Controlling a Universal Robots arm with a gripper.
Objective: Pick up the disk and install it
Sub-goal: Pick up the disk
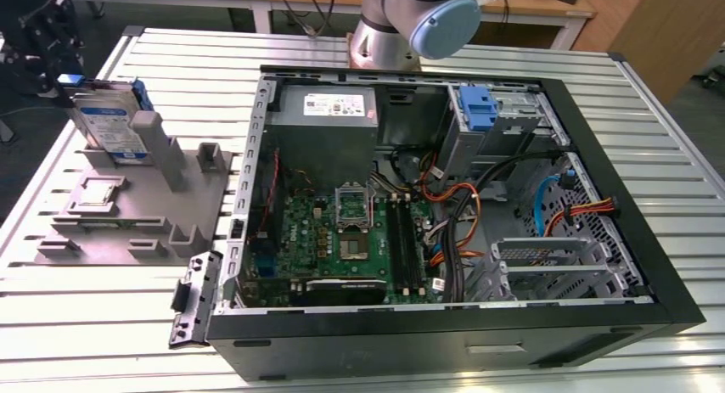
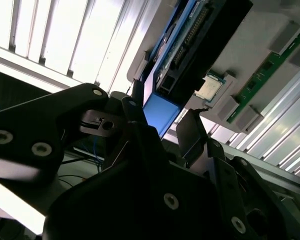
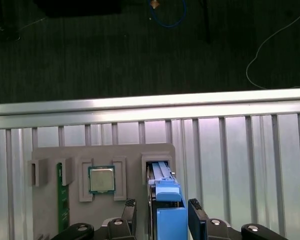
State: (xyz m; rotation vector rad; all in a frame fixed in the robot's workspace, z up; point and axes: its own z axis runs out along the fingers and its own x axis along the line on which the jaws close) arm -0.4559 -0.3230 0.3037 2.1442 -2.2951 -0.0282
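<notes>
The disk (image 1: 108, 126), a silver-grey drive with a white-and-blue label in a blue bracket, stands on edge in a slot of the grey fixture (image 1: 114, 215) at the exterior view's left. My gripper (image 1: 63, 70) hangs right over its upper end. In the first wrist view the gripper (image 3: 162, 212) is open, and its two black fingers (image 3: 130, 210) straddle the blue bracket of the disk (image 3: 167, 192) with narrow gaps on both sides. The second wrist view shows the same straddle of the gripper (image 2: 162, 117) around the disk (image 2: 160, 112).
The fixture also carries a processor chip (image 3: 101, 180) and a green memory stick (image 3: 63, 195). To the exterior view's right lies the open computer case (image 1: 589, 138), with a grey power supply (image 1: 328, 109), an upright blue carrier (image 1: 481, 113), cables and a metal drive cage (image 1: 555, 266).
</notes>
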